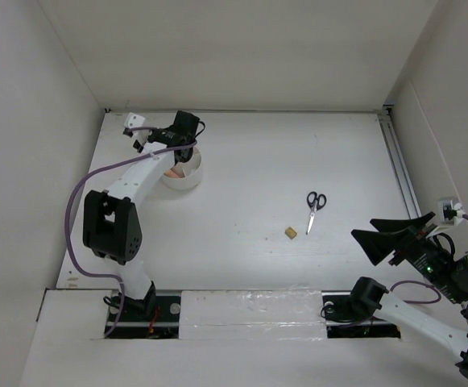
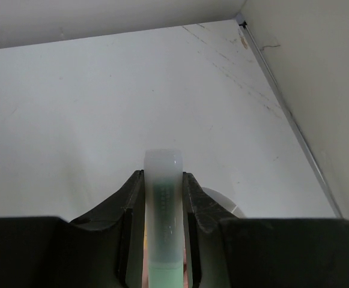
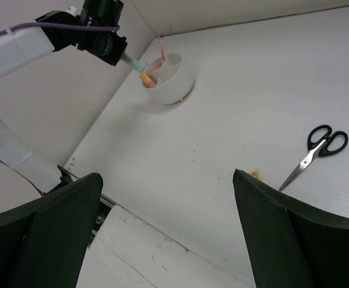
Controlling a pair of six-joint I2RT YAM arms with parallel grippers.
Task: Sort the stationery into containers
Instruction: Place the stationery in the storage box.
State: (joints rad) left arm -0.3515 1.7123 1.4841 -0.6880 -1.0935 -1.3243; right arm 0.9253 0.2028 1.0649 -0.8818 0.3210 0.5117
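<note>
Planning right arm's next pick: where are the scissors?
Top view: scissors lie right of centre, just beyond and right of the tan eraser cube.

3 plain white walls enclose the white table point(image 1: 250, 161): back wall point(image 1: 242, 48) beyond its far edge, left wall point(image 1: 32, 161) and right wall point(image 1: 451, 105) along its sides. A metal rail point(image 1: 399, 165) lines its right edge. Light is soft and even.

Finishes: mostly matt white and black plastic, some metal.
Table point(image 1: 250, 161) matt white, lightly scuffed. Cup point(image 3: 177, 81) smooth white plastic, slight sheen. Green highlighter point(image 2: 164, 204) ends in frosted translucent plastic. Left gripper point(image 2: 163, 180) fingers point(image 2: 199, 207) matt black plastic. Scissors point(image 3: 314, 153) have glossy black plastic handles and bare metal blades. Eraser point(image 1: 291, 233) dull tan. Arm cable point(image 1: 76, 210) smooth purple sheath.
</note>
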